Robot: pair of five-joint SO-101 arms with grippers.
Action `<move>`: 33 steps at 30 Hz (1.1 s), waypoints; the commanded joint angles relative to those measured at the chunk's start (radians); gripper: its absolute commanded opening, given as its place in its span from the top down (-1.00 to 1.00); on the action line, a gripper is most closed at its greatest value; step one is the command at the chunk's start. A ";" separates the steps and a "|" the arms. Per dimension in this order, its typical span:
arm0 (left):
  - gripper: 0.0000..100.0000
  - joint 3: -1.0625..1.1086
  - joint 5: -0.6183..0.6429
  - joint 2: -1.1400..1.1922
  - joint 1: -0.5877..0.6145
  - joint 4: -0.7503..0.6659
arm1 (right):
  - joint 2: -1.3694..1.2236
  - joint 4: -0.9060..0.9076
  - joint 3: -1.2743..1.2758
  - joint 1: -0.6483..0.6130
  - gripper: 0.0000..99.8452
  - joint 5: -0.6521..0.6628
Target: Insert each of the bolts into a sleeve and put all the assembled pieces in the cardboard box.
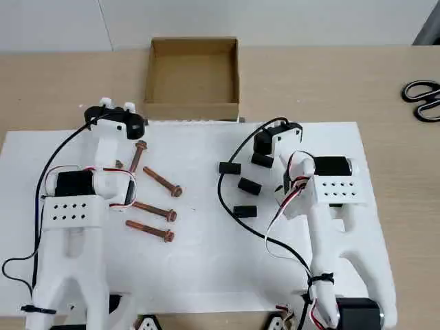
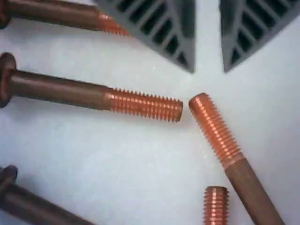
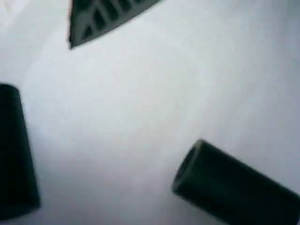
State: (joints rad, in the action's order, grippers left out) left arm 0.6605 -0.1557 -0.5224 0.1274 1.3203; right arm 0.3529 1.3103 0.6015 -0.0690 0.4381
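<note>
A wooden table holds a white board, with an open cardboard box at its far edge. Several copper-coloured bolts lie loose by the left gripper, whose jaws are spread apart. Short black sleeves lie near the right gripper; I cannot tell whether it is open or closed. The left wrist view reveals fine threads on the bolt tips, and the right wrist view a sleeve's hollow end.

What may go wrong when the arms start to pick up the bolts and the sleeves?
1. Two bolts lie with threaded tips almost touching, close to the open left gripper; it may catch both or knock one away.
2. The sleeves lie on their sides and may roll if nudged.
</note>
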 commanded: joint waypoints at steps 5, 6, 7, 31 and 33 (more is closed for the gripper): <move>0.83 -0.036 0.018 0.002 -0.003 -0.017 | 0.021 -0.047 -0.046 0.004 0.65 0.078; 0.83 -0.036 0.018 0.003 -0.003 -0.017 | 0.021 -0.058 -0.046 0.004 0.65 0.087; 0.83 -0.036 0.018 0.005 -0.003 -0.017 | 0.021 -0.070 -0.046 0.004 0.65 0.097; 0.83 -0.035 0.020 0.008 -0.002 -0.017 | -0.206 -0.214 -0.046 -0.038 0.65 0.100; 0.83 -0.035 0.020 0.009 -0.002 -0.017 | -0.222 -0.219 -0.046 -0.028 0.65 0.100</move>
State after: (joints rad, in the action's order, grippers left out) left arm 0.6605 -0.1419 -0.5148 0.1274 1.3203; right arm 0.1350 1.1078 0.5953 -0.1043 0.5363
